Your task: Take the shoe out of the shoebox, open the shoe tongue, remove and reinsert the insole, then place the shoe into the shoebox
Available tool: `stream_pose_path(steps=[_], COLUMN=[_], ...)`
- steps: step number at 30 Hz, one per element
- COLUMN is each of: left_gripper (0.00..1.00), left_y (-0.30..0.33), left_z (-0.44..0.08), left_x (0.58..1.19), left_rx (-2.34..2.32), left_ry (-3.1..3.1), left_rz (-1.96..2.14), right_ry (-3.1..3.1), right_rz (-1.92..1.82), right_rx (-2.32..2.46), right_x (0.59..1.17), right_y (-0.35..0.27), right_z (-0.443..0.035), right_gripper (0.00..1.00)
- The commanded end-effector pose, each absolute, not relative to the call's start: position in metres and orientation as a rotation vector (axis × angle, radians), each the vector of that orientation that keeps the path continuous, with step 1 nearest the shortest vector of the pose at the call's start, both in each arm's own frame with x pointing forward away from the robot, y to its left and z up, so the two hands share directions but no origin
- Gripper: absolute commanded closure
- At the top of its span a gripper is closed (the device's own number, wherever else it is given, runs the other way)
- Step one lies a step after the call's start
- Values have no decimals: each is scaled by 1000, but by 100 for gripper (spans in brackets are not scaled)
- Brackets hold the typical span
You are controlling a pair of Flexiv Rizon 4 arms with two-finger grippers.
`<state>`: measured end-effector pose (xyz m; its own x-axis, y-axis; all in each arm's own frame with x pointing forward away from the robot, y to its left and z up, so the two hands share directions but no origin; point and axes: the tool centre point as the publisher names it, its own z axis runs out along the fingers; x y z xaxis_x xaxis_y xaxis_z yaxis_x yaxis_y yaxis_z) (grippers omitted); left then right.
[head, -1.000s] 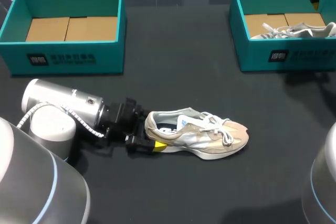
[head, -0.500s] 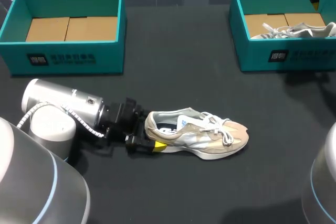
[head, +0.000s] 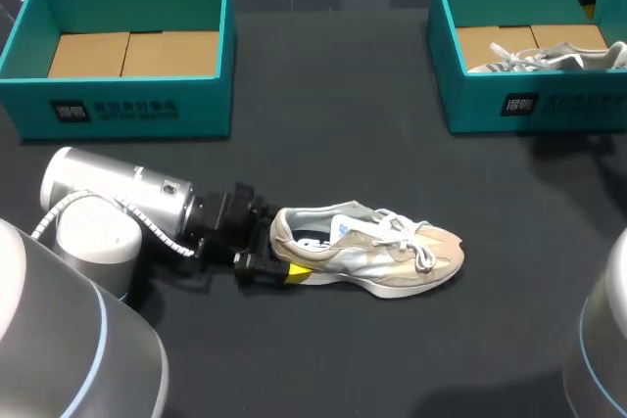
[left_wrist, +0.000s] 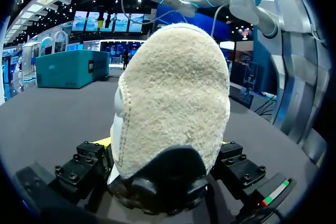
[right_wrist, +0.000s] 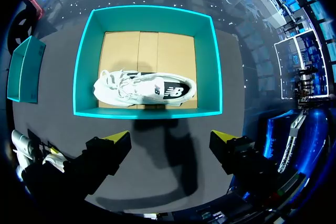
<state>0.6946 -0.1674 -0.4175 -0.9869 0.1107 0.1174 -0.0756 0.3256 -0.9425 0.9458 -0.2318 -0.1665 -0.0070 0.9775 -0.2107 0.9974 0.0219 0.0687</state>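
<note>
Left gripper (left_wrist: pixel 164 143) clamps heel of beige shoe (left_wrist: pixel 173 93). Right gripper (right_wrist: pixel 170 138) spread wide; teal shoebox (right_wrist: pixel 84 77) holding white shoe (right_wrist: pixel 144 88) ahead.

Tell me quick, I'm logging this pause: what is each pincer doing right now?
Left pincer: closed on the heel of the tan shoe.
Right pincer: open, holding nothing, above the box with the white shoe.

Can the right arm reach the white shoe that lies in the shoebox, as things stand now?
Probably yes. The right tool hangs open above the shoebox, the white shoe lies uncovered inside, and nothing stands between them.
</note>
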Motion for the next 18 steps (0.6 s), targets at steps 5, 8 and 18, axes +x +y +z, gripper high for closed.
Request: stream_pose_path(steps=[5,8,18], left_gripper=[100,100,100], left_y=[-169,-169,-169], left_z=[-419,-419,-419], left_x=[693,693,693], left_rx=[-32,-32,-32], left_ry=[-2424,-2424,-2424], left_rz=[1736,1736,1736], right_ry=[2093,2093,2049], right_rz=[-147,-147,-74], right_rx=[2062,2062,2107], right_x=[945,945,916], right_y=[-232,-232,-170], right_z=[-166,-166,-169], right_gripper=[0,0,0])
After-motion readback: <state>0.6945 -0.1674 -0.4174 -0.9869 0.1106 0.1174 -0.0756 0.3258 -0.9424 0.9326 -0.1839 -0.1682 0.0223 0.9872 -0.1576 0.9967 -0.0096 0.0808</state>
